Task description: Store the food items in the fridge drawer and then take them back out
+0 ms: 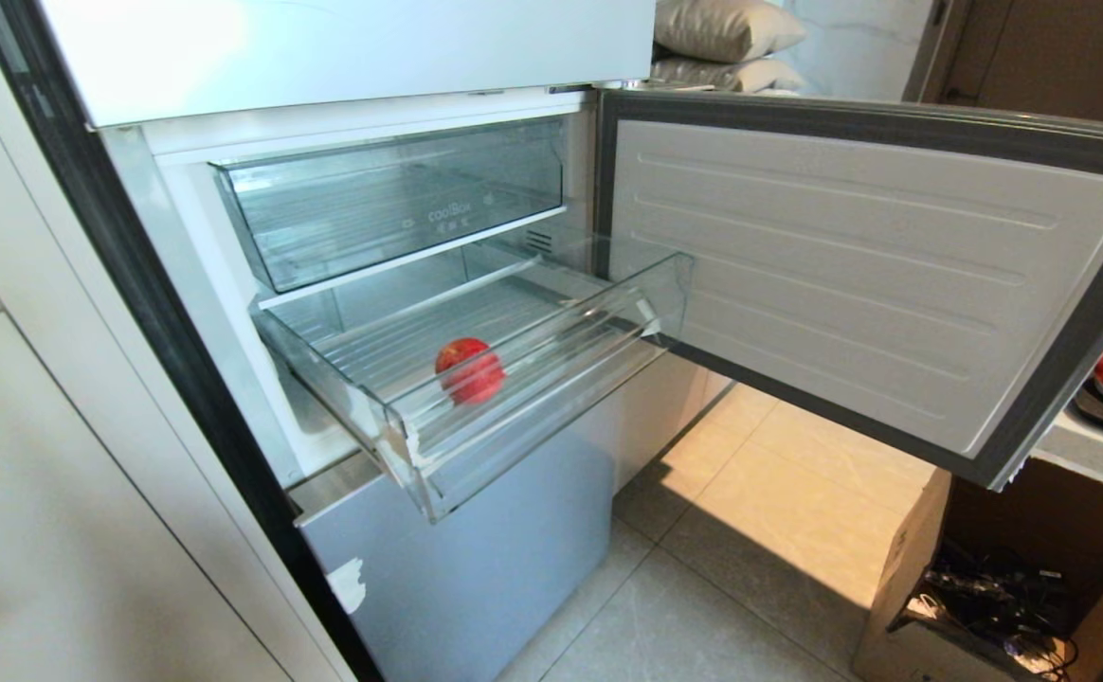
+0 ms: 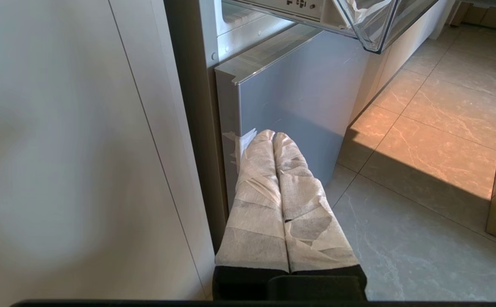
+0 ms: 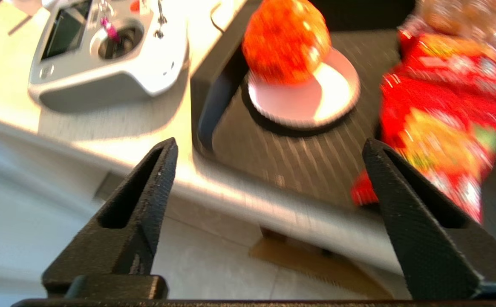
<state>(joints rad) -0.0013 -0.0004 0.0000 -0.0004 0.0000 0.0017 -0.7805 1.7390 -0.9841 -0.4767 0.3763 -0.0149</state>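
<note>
one red round fruit sits alone on the ribbed floor of the fridge drawer, toward the drawer's front, just behind the thick clear lip; the drawer is pulled well out of the fridge, below the lettered clear bin and beside the open door. the fruit looks smooth-skinned, firm and light, so it would likely roll on the ribs if nudged; a hold across its widest part, from above, seems safest, with only mild squeeze since the skin may bruise or slip. a second orange-red fruit rests on a small white plate inside a dark tray on the counter, next to a red snack packet, with a grey controller lying nearby. the right gripper hovers off the counter's edge, pointed at that tray, fingers spread wide and holding nothing. the left gripper hangs low beside the pale-blue lower fridge panel, its wrapped fingers pressed together and empty, well under the drawer.
</note>
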